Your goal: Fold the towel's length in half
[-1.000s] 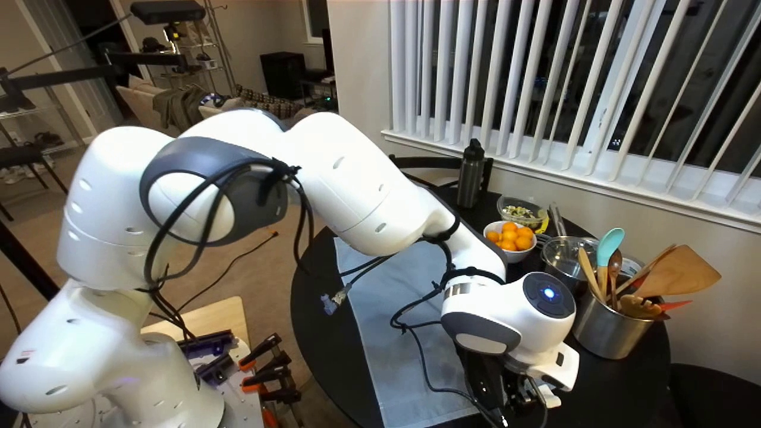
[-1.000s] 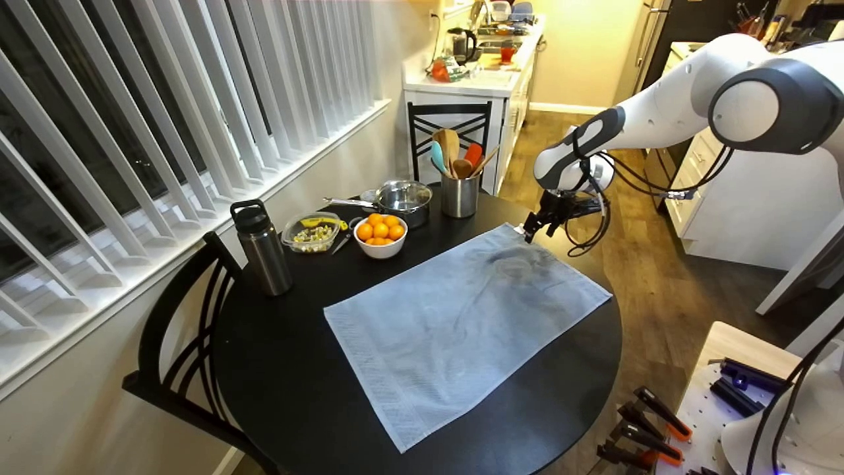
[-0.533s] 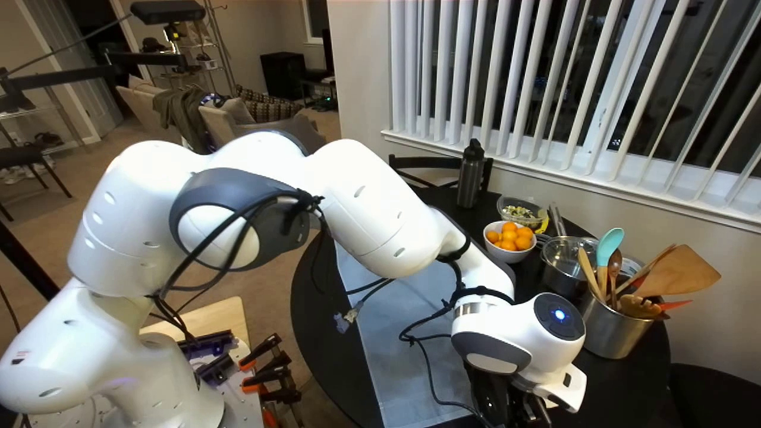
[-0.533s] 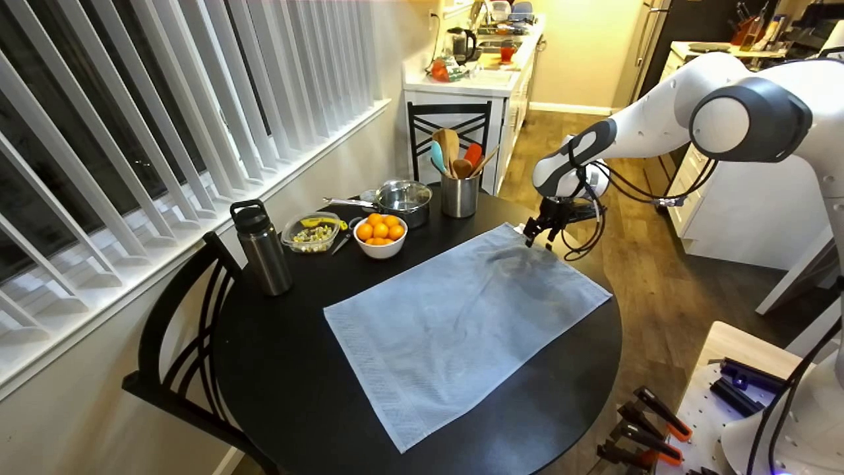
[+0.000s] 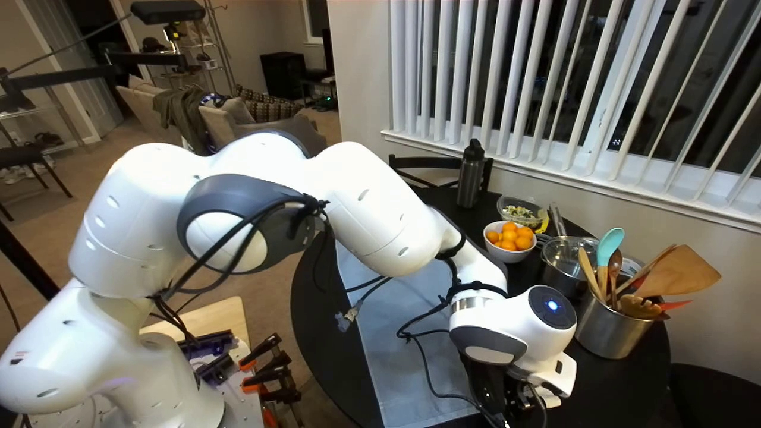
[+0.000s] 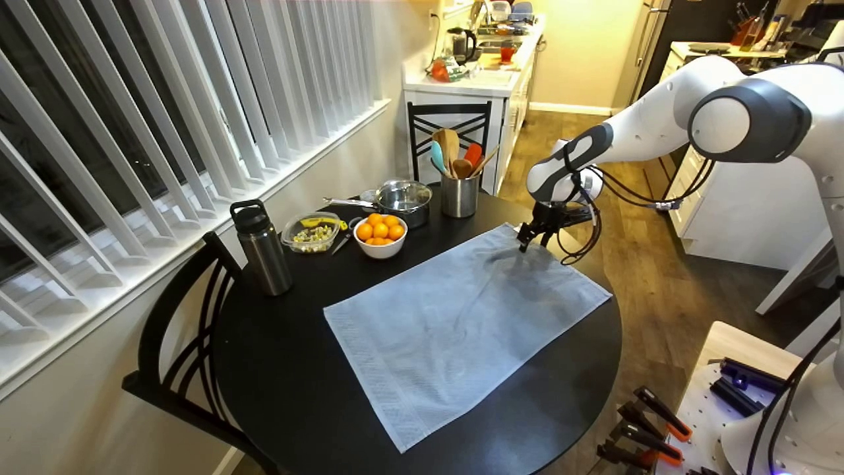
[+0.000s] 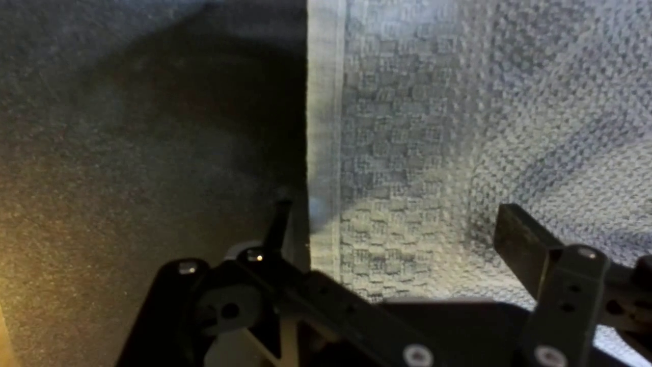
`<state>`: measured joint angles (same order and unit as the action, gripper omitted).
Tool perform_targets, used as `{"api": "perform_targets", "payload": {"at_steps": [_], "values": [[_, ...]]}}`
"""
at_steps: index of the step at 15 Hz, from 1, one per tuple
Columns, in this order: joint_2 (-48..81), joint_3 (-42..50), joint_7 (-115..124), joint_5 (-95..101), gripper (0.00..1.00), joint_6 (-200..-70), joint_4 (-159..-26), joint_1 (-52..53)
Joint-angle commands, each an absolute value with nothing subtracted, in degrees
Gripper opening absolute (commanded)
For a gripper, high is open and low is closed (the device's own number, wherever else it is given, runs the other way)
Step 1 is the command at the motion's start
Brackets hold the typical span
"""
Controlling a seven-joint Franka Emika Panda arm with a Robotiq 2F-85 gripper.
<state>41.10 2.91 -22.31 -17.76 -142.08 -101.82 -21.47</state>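
The light grey-blue towel point(image 6: 455, 316) lies flat and spread out on the round black table, part of it hidden behind the arm in an exterior view. At its far short end, near a corner, my gripper point(image 6: 534, 244) points down with nothing held. Seen from the wrist, the jaws are wide apart and the hemmed edge of the towel point(image 7: 402, 153) runs between them. One finger point(image 7: 279, 224) is over the dark table just outside the hem; the opposite finger point(image 7: 527, 247) is over the woven cloth. Whether the fingertips touch the cloth or table, I cannot tell.
Along the window side of the table point(image 6: 283, 382) stand a steel bottle point(image 6: 264, 254), a clear food container point(image 6: 310, 234), a white bowl point(image 6: 381, 251) of oranges, a pot point(image 6: 412, 211) with its handle, and a steel utensil holder point(image 6: 459, 198). Cables point(image 5: 416, 333) hang from the arm.
My arm has come down, and the gripper has shifted slightly inward over the towel's far end. The towel lies as before, and the jaws stay wide apart.
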Motion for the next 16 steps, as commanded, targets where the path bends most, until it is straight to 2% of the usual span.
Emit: {"api": "perform_targets", "payload": {"at_steps": [1,11,12,13,15,16], "values": [[40.66,1.59,-21.66,-15.52,1.00,-142.29,-102.65,-21.40],[41.01,-1.81,-22.72,-17.56,1.00,-138.70,-101.13,-23.21],[41.13,-1.90,-22.87,-17.86,0.94,-138.38,-100.90,-23.55],[41.04,-1.78,-22.77,-18.15,0.73,-138.14,-100.81,-23.83],[40.94,-1.54,-22.60,-18.51,0.70,-138.22,-100.73,-24.26],[40.87,-1.50,-22.68,-18.59,0.63,-138.40,-100.71,-24.51]]}}
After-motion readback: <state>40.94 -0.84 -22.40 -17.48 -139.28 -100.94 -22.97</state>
